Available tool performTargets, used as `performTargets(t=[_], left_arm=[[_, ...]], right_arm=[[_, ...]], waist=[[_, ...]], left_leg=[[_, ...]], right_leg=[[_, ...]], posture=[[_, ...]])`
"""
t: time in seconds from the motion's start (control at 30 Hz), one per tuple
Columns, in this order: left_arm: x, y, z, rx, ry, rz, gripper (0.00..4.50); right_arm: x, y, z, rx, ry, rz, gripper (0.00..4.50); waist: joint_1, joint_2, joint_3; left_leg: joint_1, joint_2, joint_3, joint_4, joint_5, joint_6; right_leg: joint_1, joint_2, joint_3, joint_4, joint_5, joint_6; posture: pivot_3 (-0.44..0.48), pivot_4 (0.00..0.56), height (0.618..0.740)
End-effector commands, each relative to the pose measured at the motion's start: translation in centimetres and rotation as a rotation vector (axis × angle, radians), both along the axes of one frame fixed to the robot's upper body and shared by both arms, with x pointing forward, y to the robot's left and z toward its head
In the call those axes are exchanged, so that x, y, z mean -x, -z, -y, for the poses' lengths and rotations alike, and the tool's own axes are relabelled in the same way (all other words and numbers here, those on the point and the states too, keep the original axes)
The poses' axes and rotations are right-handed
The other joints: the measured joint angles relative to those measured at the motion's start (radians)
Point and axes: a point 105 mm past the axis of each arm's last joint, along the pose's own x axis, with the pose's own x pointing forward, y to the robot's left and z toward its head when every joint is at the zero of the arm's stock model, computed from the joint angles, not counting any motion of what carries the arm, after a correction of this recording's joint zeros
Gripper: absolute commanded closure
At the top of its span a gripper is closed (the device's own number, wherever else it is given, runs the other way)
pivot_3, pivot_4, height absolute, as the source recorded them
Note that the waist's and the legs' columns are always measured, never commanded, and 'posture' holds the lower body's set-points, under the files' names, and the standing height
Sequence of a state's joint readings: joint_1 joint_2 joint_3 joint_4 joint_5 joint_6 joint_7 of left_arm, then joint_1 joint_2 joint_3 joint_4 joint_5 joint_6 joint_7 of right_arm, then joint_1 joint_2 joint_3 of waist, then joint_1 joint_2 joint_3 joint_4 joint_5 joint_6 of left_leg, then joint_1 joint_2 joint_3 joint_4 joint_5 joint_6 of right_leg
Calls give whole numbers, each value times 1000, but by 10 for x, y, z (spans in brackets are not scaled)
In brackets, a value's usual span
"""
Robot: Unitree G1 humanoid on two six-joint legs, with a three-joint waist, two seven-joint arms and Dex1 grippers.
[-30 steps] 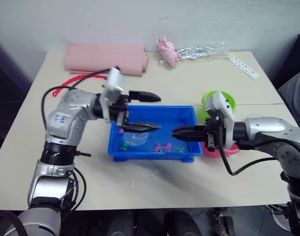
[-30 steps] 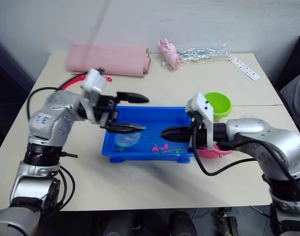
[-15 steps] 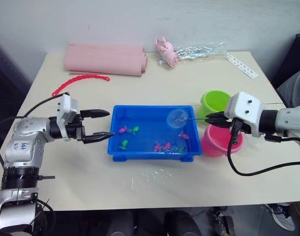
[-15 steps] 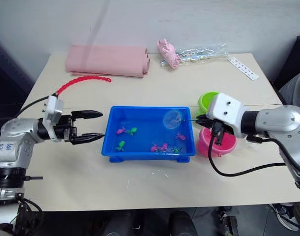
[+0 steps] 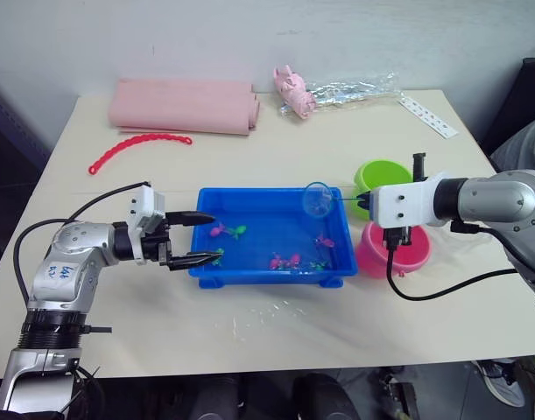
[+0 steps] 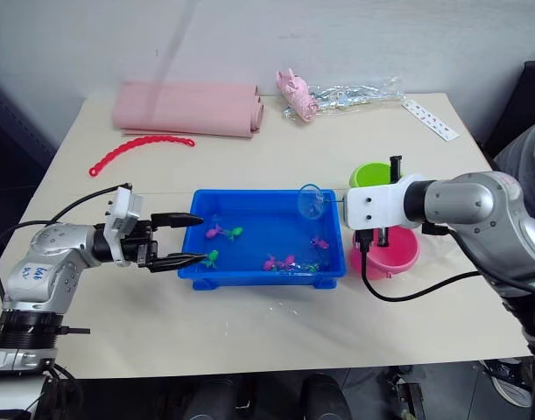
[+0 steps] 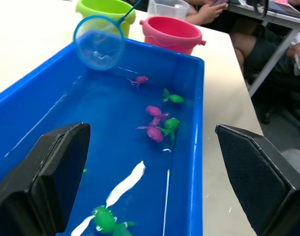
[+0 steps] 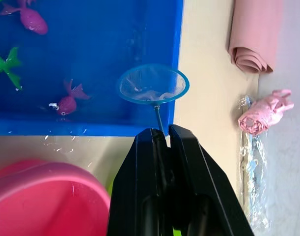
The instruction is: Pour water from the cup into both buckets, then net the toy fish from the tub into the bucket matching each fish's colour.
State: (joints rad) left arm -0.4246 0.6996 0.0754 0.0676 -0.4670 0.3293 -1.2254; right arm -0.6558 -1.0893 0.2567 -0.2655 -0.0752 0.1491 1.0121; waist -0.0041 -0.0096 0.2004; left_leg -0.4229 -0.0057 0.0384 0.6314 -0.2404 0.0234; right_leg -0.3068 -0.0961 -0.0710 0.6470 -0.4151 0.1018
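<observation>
The blue tub (image 5: 267, 276) sits mid-table with several pink and green toy fish (image 5: 285, 261) in it. My right gripper (image 5: 366, 203) is shut on the thin handle of the net (image 5: 318, 199). The net's blue ring hangs over the tub's far right corner, and I see no fish in its mesh (image 8: 152, 84). Right of the tub stand the green bucket (image 5: 383, 175) and, nearer, the pink bucket (image 5: 395, 252). My left gripper (image 5: 203, 238) is open at the tub's left rim, fingers pointing in. The clear cup (image 7: 168, 7) stands beyond the pink bucket in the left wrist view.
A folded pink cloth (image 5: 181, 103), a red beaded string (image 5: 136, 149), a rolled-up pale-pink bundle, a clear wrapper (image 5: 355, 87) and a white strip (image 5: 432, 116) lie along the table's far side. A person's sleeve (image 5: 523, 144) shows at the right edge.
The net rose from the water at the tub's left and crossed to its far right corner. My left gripper drew back left off the tub, then returned to its left rim.
</observation>
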Motion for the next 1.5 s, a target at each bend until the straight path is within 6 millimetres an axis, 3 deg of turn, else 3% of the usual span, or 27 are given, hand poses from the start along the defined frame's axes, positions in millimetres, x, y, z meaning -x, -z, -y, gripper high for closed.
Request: performTargets(t=[0.03, 0.33, 0.6, 0.97, 1.23, 1.5], left_arm=[[0, -9, 12, 1, 49, 46, 31], [4, -5, 22, -51, 114, 47, 31], [9, -4, 17, -61, 109, 34, 31], [9, -5, 17, -51, 87, 52, 31], [10, -6, 14, -53, 72, 61, 31], [11, -6, 11, -59, 64, 60, 31]], right_arm=[[-2, -5, 0, 125, -11, 62, 4500], [-2, 10, -2, 260, -26, 17, 4500], [1, 21, 0, 369, -22, -44, 4500], [10, 20, 5, 431, -2, -146, 4500], [20, 28, 5, 384, 10, -277, 4500], [20, 32, 7, 269, 76, -302, 4500]], waist=[[0, 0, 0], [0, 0, 0], [2, 0, 0], [3, 0, 0], [6, 0, 0], [6, 0, 0]], left_leg=[[0, 0, 0, 0, 0, 0], [0, 0, 0, 1, 0, 0], [0, 0, 0, 1, 0, 0], [0, 0, 0, 1, 0, 0], [0, 0, -1, 2, 0, 0], [0, 0, -1, 3, 0, 0]], right_leg=[[0, 0, 0, 0, 0, 0], [0, 0, 0, 0, 0, 0], [0, 0, 0, 1, 0, 0], [0, 0, 0, 1, 0, 0], [1, 0, 0, 1, 0, 0], [1, -1, 0, 1, 0, 0]], posture=[[0, 150, 740], [0, 150, 740], [0, 150, 740], [0, 150, 740], [0, 150, 740], [0, 150, 740]])
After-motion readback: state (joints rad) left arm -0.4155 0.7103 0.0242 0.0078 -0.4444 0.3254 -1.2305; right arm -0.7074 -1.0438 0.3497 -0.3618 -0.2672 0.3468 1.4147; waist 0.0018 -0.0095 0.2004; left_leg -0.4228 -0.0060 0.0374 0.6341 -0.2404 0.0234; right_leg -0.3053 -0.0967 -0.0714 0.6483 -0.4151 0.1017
